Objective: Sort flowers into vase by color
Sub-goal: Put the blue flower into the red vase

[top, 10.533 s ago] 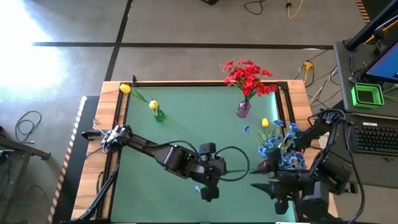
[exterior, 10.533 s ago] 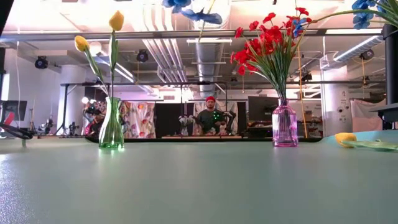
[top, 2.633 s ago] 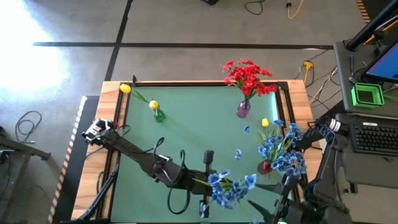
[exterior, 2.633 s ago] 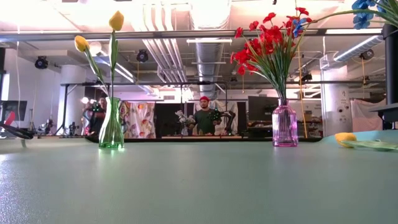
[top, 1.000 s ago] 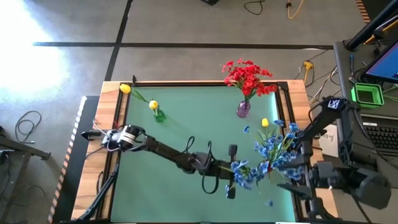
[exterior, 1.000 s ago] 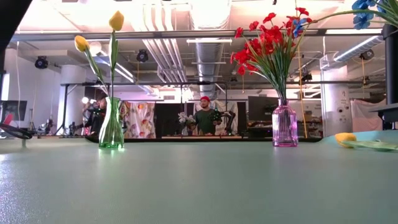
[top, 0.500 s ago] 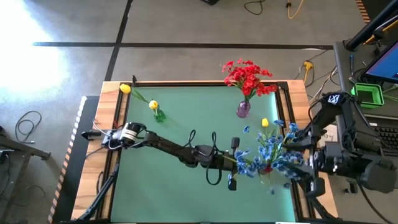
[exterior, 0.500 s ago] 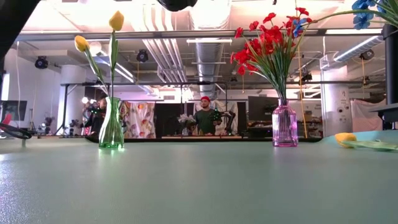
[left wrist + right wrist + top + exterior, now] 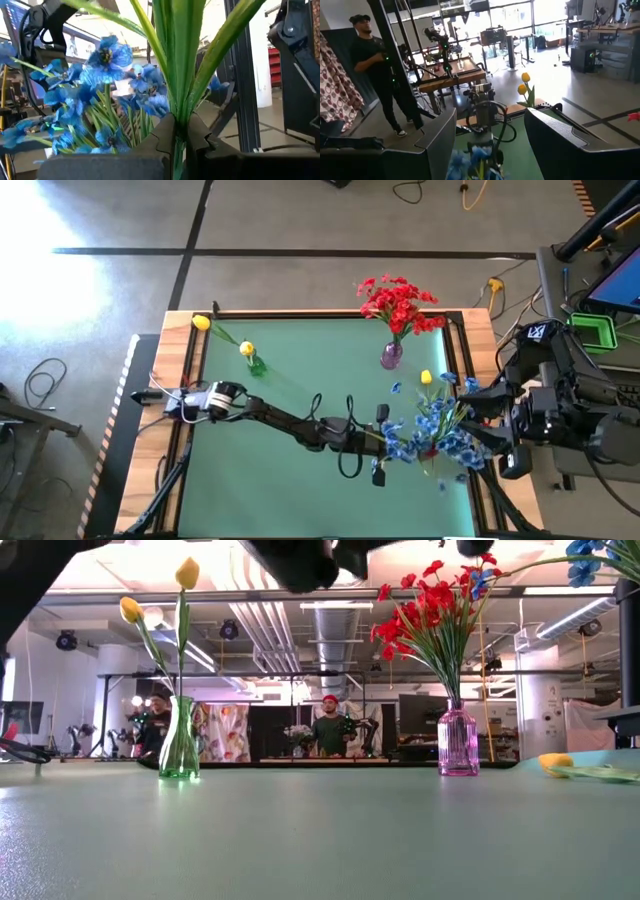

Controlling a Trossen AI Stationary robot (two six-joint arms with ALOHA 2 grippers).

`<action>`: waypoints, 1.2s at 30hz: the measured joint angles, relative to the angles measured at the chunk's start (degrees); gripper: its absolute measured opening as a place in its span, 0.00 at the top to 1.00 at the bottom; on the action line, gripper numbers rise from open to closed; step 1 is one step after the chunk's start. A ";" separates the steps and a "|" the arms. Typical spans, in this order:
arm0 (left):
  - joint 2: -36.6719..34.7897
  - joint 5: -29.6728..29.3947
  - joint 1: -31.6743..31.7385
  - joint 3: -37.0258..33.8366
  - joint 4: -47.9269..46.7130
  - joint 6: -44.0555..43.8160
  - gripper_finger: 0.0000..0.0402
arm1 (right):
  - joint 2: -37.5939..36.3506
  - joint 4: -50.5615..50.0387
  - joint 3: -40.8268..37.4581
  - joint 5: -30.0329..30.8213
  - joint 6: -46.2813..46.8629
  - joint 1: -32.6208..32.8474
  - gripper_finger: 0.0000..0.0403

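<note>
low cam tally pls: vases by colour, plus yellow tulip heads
Green vase: 1
Pink vase: 1
Yellow tulip heads: 3, two in the green vase, one lying on the table at
Total: 5

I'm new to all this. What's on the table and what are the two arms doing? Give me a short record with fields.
Left end effector: shut on blue flowers, carried near the blue bunch
Right end effector: open, empty, at the table's right edge
Green vase: two yellow flowers
Pink vase: red flowers
Loose yellow flower: lying on the table
</note>
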 joint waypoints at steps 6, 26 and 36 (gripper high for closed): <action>1.52 0.00 0.33 5.30 -0.83 0.18 1.00 | -0.24 -0.02 -0.04 -0.06 0.20 0.00 0.44; 6.43 -2.31 1.05 22.07 -29.10 4.74 1.00 | -0.17 -0.22 -0.11 -0.38 0.14 0.00 0.44; 6.47 -2.47 1.57 22.20 -29.57 4.29 1.00 | -0.15 -1.09 -0.24 -0.40 0.17 0.00 0.44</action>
